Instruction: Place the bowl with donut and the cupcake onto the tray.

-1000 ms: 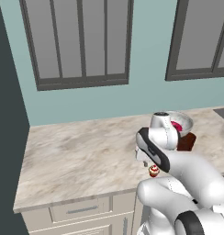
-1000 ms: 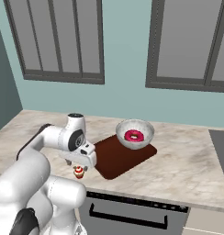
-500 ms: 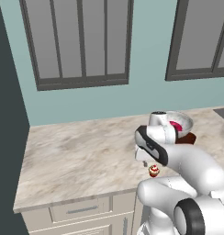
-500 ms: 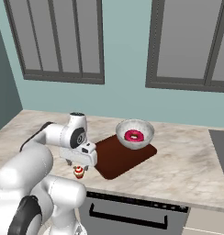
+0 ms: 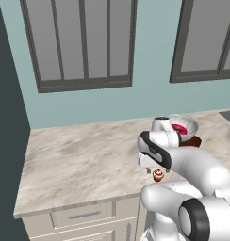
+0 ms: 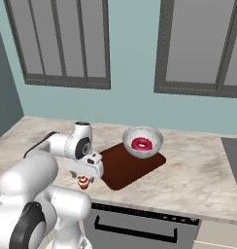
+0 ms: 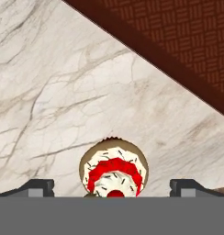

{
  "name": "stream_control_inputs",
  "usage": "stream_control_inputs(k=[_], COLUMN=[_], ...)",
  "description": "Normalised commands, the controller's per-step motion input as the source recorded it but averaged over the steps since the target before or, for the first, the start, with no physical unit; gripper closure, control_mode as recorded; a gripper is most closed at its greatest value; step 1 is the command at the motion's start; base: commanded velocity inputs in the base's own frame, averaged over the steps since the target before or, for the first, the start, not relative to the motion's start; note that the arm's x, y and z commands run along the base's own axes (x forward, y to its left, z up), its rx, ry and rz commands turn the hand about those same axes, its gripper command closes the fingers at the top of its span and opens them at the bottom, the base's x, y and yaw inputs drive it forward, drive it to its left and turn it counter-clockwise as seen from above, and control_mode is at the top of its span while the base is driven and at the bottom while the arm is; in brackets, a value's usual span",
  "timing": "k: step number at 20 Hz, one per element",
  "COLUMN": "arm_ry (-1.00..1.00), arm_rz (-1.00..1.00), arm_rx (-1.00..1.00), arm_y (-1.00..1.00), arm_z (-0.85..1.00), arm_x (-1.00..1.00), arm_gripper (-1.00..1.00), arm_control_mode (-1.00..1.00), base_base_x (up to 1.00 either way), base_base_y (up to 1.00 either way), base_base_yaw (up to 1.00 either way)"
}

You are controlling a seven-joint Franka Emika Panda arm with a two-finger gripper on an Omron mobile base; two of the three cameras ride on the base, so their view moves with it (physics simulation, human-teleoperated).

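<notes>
Tool (image 7: pixel 112 186) released, fingers straddling the cupcake (image 7: pixel 114 172) on the counter (image 7: pixel 63 92). Best lower squarely, clench gently, then lift toward the tray (image 7: pixel 187 46).

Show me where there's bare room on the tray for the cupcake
The tray's near half, between the bowl and the counter edge, is bare. Its far corner is crowded by the bowl with the donut. The cupcake stands left of the tray.

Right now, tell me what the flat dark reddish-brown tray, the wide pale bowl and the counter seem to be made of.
Flat dark reddish-brown tray: looks like matte wood or moulded plastic; the hand view shows a woven crosshatch texture.
Wide pale grey-white bowl: likely glazed ceramic, with a smooth, glossy sheen.
Counter: marble-like stone, pale with grey-brown veins, though it could be laminate.
</notes>
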Motion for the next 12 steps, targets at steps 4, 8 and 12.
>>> stream_control_inputs(k=[4, 8, 12], arm_ry=[0.03, 0.03, 0.04], arm_rz=[0.02, 0.02, 0.03], arm_rx=[0.0, 0.0, 0.0], arm_y=[0.0, 0.0, 0.0], arm_z=[-0.1, -0.06, -0.06], arm_x=[0.0, 0.0, 0.0], arm_gripper=[-1.0, -1.0, -1.0], arm_control_mode=[-1.0, -1.0, -1.0], base_base_x=[0.0, 0.0, 0.0], base_base_y=[0.0, 0.0, 0.0], base_base_yaw=[0.0, 0.0, 0.0])
